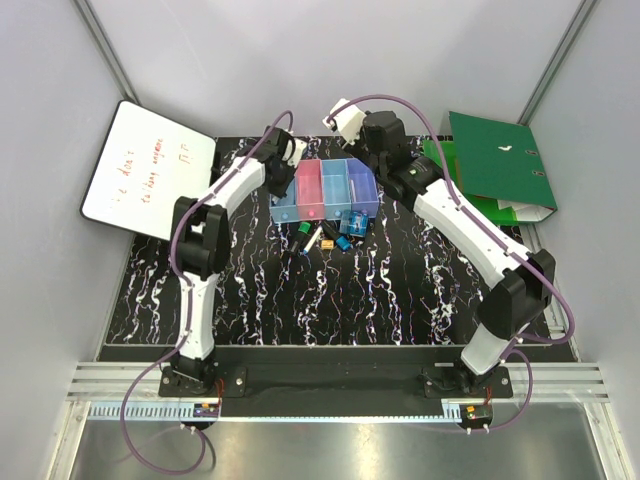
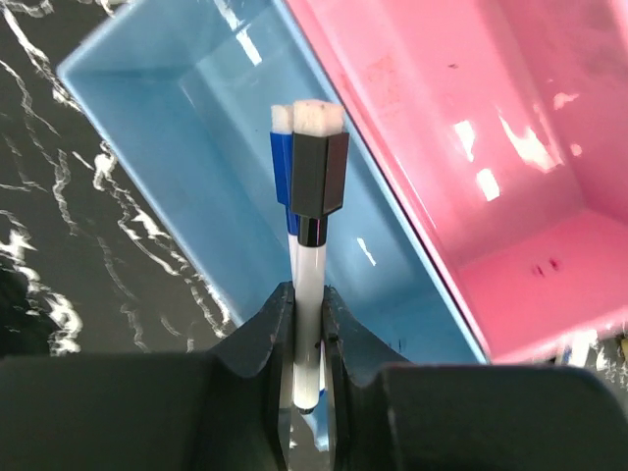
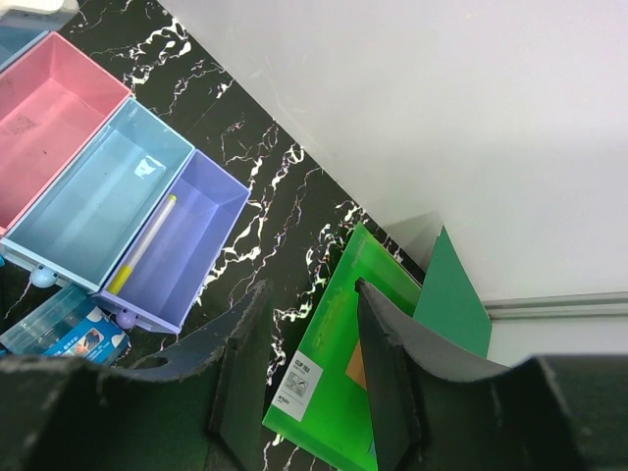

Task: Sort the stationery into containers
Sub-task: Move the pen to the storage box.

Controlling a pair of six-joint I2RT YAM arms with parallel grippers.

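Observation:
My left gripper (image 2: 307, 294) is shut on a white marker with a black cap (image 2: 312, 226), which it holds over the light blue bin (image 2: 186, 118). Right behind it the gripper also holds a second marker with a blue cap (image 2: 282, 157). The containers (image 1: 325, 190) stand in a row: light blue, pink (image 3: 49, 128), blue (image 3: 98, 206) and purple (image 3: 191, 235). A thin white pen with a yellow end (image 3: 142, 245) lies in the purple bin. More stationery (image 1: 330, 237) sits in a loose pile in front of the bins. My right gripper (image 3: 309, 289) hangs open and empty above the back right of the row.
A green binder (image 1: 500, 165) lies at the back right, under the right gripper's view. A white whiteboard (image 1: 150, 170) with red writing leans at the back left. A small blue box (image 3: 59, 329) sits by the front of the bins. Grey walls close in the back.

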